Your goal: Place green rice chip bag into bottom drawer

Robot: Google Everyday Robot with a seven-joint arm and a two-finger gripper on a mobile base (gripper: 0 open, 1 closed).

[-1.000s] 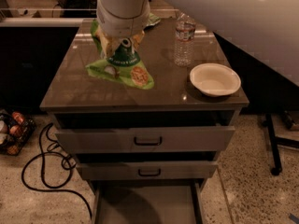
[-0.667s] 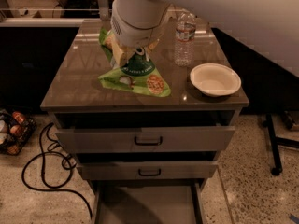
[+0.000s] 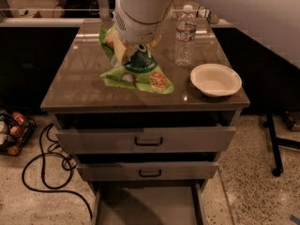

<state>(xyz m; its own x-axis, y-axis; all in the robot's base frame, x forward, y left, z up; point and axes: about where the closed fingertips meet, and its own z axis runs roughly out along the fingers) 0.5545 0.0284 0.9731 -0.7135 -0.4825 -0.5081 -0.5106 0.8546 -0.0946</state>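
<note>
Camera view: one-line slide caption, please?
Pincer grips the green rice chip bag over the cabinet top, near a water bottle and white bowl; the bottom drawer stands open below.

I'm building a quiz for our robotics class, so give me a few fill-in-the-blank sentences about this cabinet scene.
1. The gripper, over the cabinet top, grips a chip bag coloured ____.
2. The drawer pulled out furthest is the ____ one.
3. Right of the bag, in front of the water bottle, sits a white ____.
Missing words: green; bottom; bowl.
</note>
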